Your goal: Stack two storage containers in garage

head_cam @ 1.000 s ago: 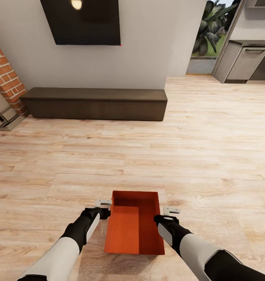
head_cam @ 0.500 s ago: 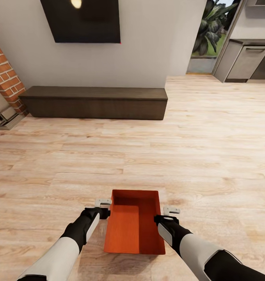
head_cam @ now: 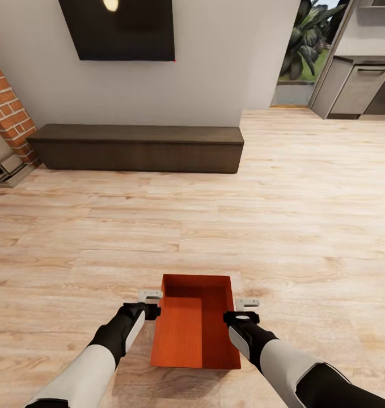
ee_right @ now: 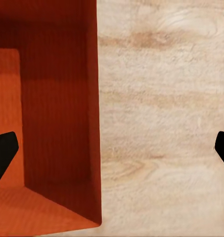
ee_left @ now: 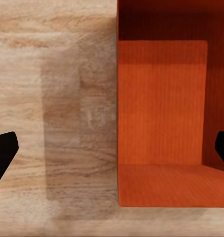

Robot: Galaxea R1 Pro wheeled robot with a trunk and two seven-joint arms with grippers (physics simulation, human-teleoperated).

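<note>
The living room's light wood plank floor (head_cam: 271, 226) fills most of the head view, with a long dark low cabinet (head_cam: 138, 149) against the beige wall beneath a black wall screen (head_cam: 124, 28), and a doorway to a kitchen at the far right. Close in front of the robot, one orange-red storage container (head_cam: 195, 323) sits between the two arms, open top upward, its shadow on the planks below. The left gripper (head_cam: 148, 303) stands at the container's left wall and the right gripper (head_cam: 243, 311) at its right wall; in both wrist views the dark fingertips are spread wide, straddling a wall with one finger over the inside and one over the planks, so both look released rather than clamped. Whether the box rests on the floor cannot be told. The risk from here, I judge, is uneven closing: if one side bites first or only catches the thin rim, the box could tilt, twist or slip during the carry
</note>
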